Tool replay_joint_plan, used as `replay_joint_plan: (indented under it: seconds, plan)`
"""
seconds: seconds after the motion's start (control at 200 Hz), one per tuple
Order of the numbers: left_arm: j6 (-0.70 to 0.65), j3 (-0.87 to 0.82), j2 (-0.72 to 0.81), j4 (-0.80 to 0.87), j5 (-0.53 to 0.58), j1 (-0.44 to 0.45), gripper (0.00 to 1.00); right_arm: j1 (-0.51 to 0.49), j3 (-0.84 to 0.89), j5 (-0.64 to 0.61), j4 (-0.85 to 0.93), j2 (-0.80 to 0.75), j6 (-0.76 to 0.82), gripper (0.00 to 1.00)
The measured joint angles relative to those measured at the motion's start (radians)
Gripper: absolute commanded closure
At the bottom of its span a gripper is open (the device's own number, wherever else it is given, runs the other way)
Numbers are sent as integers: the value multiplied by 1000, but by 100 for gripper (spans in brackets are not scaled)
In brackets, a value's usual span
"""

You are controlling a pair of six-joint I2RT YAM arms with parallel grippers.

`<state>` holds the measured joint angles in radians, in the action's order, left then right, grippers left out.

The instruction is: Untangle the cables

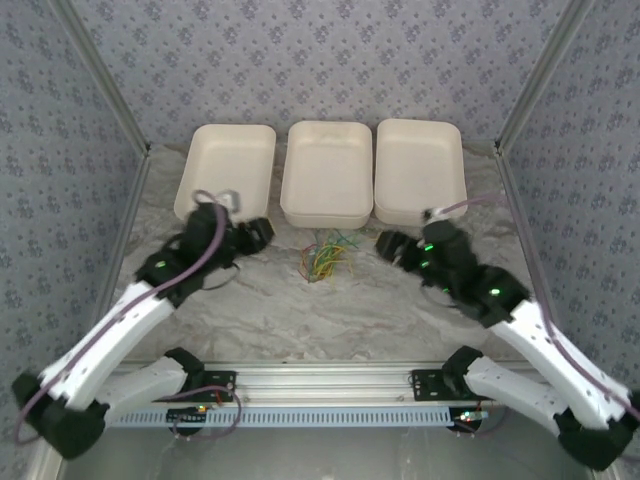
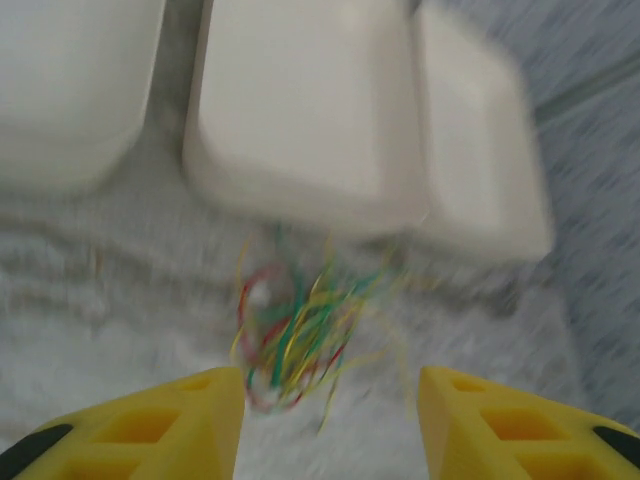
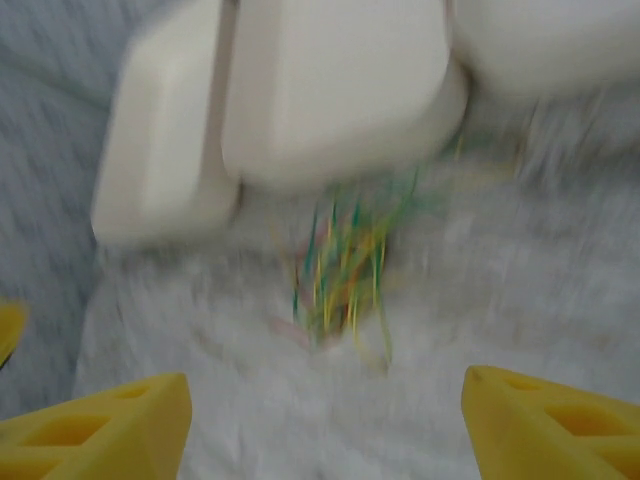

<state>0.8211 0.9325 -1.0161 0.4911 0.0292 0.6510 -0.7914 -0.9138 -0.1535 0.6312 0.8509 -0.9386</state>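
Observation:
The cables (image 1: 325, 256) lie in a small tangled heap of thin green, yellow, red and orange wires on the marbled tabletop, just in front of the middle white tray (image 1: 326, 170). My left gripper (image 1: 262, 232) hovers to the left of the heap, pointing at it. In the left wrist view the cables (image 2: 300, 335) sit ahead of the left gripper (image 2: 330, 400), whose yellow fingers stand open with nothing between them. My right gripper (image 1: 388, 243) is on the heap's right side. In the right wrist view the right gripper (image 3: 326, 390) is open and holds nothing, with the cables (image 3: 345, 270) blurred further ahead.
Three empty white trays stand in a row at the back: left tray (image 1: 232, 165), middle one, right tray (image 1: 420, 165). Patterned walls and metal posts enclose the table on three sides. An aluminium rail (image 1: 320, 385) runs along the near edge between the arm bases.

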Motion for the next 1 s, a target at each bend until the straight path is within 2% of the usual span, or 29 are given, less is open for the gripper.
replay_joint_plan:
  seconds: [0.095,0.21,0.32,0.43,0.515,0.635,0.799,0.839,0.849,0.854,0.894,0.999]
  plan:
    - [45,-78,-151,-23,-43,31,45,-204,80,-36,-43,129,-163,25]
    - [76,-115,-289,-106,-108,19,45,-264,45,-45,-123,342,-300,31]
    - [95,-116,-408,-227,-167,8,44,-236,17,-21,-272,519,-385,32]
    - [112,-113,-468,-305,-200,2,44,-183,21,3,-369,587,-438,35]
    - [125,-108,-504,-350,-215,-6,44,-124,21,33,-444,611,-463,41]
    - [150,-107,-538,-401,-225,-30,45,-48,19,74,-517,672,-482,58]
    - [180,-136,-511,-472,-224,-41,45,-6,19,126,-538,753,-514,61]
    - [187,-148,-489,-473,-223,-40,45,0,19,134,-540,761,-517,70]
    - [188,-153,-480,-473,-222,-39,45,2,19,136,-542,763,-521,80]
    - [188,-154,-478,-473,-222,-39,45,2,19,137,-542,764,-522,80]
    - [194,-161,-455,-469,-216,-35,45,6,20,143,-550,768,-525,100]
    - [203,-175,-380,-467,-198,-26,42,19,25,151,-569,770,-515,100]
